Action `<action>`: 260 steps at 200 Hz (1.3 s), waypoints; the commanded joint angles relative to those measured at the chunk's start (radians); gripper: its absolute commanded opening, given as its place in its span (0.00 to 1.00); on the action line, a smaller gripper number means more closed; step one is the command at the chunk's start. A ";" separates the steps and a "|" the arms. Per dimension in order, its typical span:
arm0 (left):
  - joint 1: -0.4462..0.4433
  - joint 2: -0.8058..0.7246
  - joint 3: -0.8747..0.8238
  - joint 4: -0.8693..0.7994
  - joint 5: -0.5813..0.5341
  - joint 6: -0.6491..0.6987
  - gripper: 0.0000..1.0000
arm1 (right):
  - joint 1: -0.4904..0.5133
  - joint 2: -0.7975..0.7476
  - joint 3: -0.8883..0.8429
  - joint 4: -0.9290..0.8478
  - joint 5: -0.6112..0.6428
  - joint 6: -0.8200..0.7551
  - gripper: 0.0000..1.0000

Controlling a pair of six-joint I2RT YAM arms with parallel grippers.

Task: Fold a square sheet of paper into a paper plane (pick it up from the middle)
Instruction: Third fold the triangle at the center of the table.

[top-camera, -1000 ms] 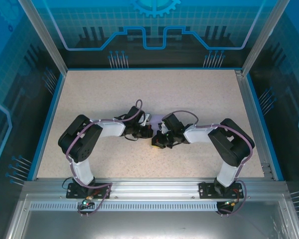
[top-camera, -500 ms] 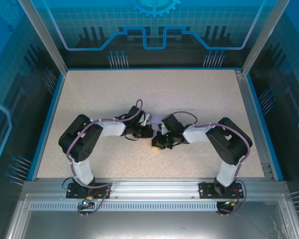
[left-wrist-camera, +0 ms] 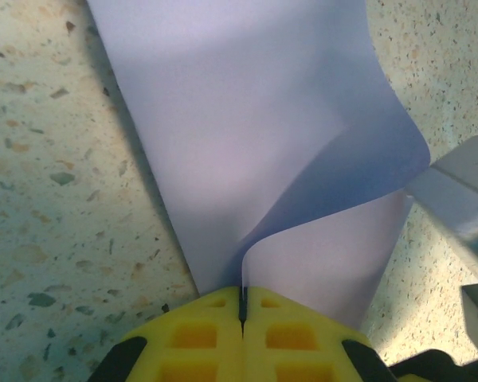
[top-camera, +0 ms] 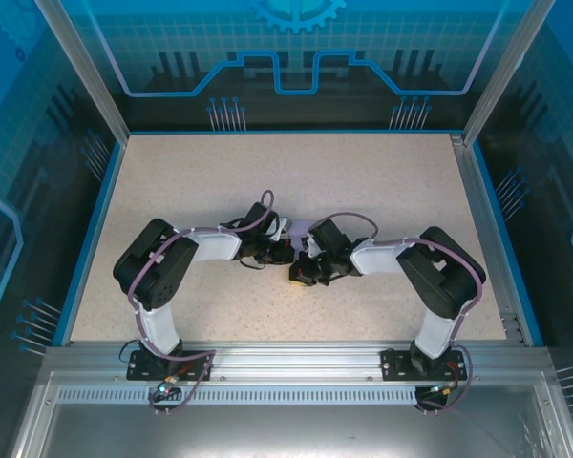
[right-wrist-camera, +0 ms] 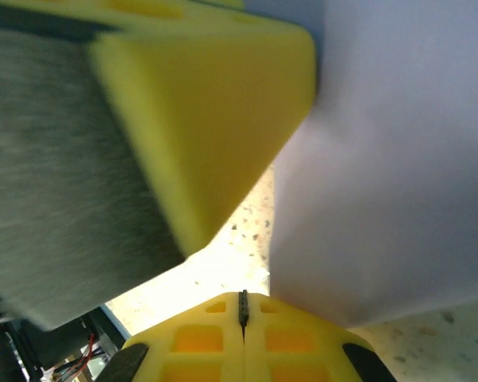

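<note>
left claw (left-wrist-camera: 243, 306): clenched on a pinched fold of pale lavender square sheet of thin paper (left-wrist-camera: 247, 127), bowed just ahead, probably to set centre crease | right claw (right-wrist-camera: 243, 306): clenched, sheet just ahead-right, touching or not unclear | below: speckled beige stone-look tabletop (left-wrist-camera: 56, 199)

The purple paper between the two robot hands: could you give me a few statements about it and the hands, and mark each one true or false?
1. The square sheet of paper is pale lavender and unmarked. True.
2. The left gripper stands wide open. False: it is shut, pinching the paper's edge.
3. The paper lies perfectly flat. False: it bends and curls where it is pinched.
4. The right gripper is shut and sits close to the left one, near the middle of the table. True.
</note>
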 commanded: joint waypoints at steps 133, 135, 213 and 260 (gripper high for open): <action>-0.001 0.083 0.011 -0.156 -0.037 0.042 0.00 | -0.119 -0.034 -0.010 0.037 -0.068 -0.050 0.00; -0.001 0.083 0.012 -0.158 -0.036 0.042 0.00 | -0.118 -0.033 -0.010 0.038 -0.069 -0.049 0.00; -0.001 0.091 0.011 -0.164 -0.031 0.050 0.00 | -0.135 0.035 -0.045 0.074 -0.045 -0.055 0.00; 0.000 0.095 0.015 -0.162 -0.034 0.050 0.00 | -0.149 0.025 -0.039 0.049 -0.062 -0.082 0.00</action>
